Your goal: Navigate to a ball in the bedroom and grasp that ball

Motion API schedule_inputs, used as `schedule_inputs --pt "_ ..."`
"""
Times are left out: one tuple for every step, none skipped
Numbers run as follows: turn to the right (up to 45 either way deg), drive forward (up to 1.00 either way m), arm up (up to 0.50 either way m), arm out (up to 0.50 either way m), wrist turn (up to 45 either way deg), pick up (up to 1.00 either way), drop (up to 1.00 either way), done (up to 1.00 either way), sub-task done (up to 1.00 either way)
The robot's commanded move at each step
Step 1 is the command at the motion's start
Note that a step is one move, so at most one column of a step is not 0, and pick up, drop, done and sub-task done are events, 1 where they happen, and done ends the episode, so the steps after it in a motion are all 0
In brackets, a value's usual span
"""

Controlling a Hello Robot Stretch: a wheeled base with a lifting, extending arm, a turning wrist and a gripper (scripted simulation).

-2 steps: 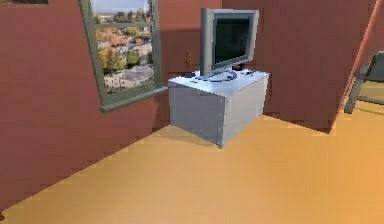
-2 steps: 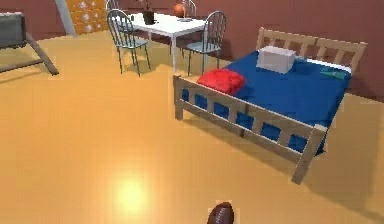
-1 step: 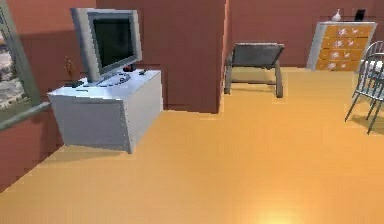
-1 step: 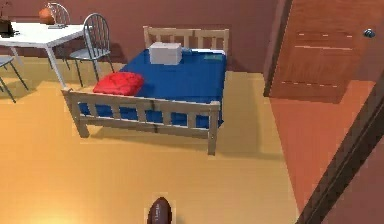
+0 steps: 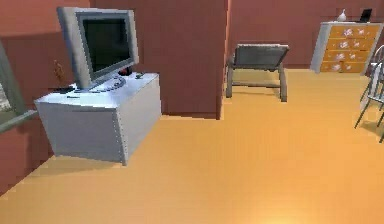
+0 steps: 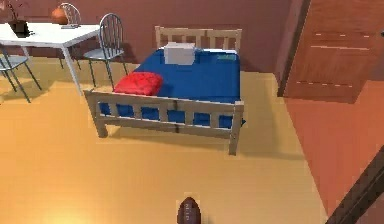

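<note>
- Brown oval blob w/ pale markings down its middle lies on the orange floor at 6 o'clock of the arm side view, nearest the camera. Shape suits a football-type ball, not certain.
- Round orange-brown ball (image 6: 65,14) sits on a white rectangular table (image 6: 60,38) at 10–11 o'clock, well apart from the oval blob. This one reads most clearly as a ball.
- Metal-frame chair (image 6: 102,50) stands beside the table.
- Wooden-framed bed w/ blue mattress (image 6: 190,80) is at 12 o'clock, w/ a red pillow (image 6: 137,84) at its near-left corner and a white boxy obj (image 6: 180,54) toward the headboard.
- Fwd view: grey flat-screen TV (image 5: 105,42) on a pale grey cabinet (image 5: 95,130) at 9–10 o'clock; dresser w/ orange drawers (image 5: 345,48) at 2.
- Gripper state: cannot tell from these frames.
- Step, my guess: nav not yet finished, no reach set up.
- Risks:
  - Two candidates, so poss. wrong pick.
  - The floor blob sits so close to the base that a turn could nudge it and roll it off.
  - The table ball is round, so a glancing touch could send it off the edge.
  - Chairs and the bed frame crowd the approach to the table, so the base could clip them.
</note>
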Motion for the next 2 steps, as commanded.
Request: schedule_inputs --pt "45.0 0.0 0.0 0.0 0.0 0.0 0.0 0.0 0.0" --pt "9.0 0.0 0.0 0.0 0.0 0.0 0.0 0.0 0.0"
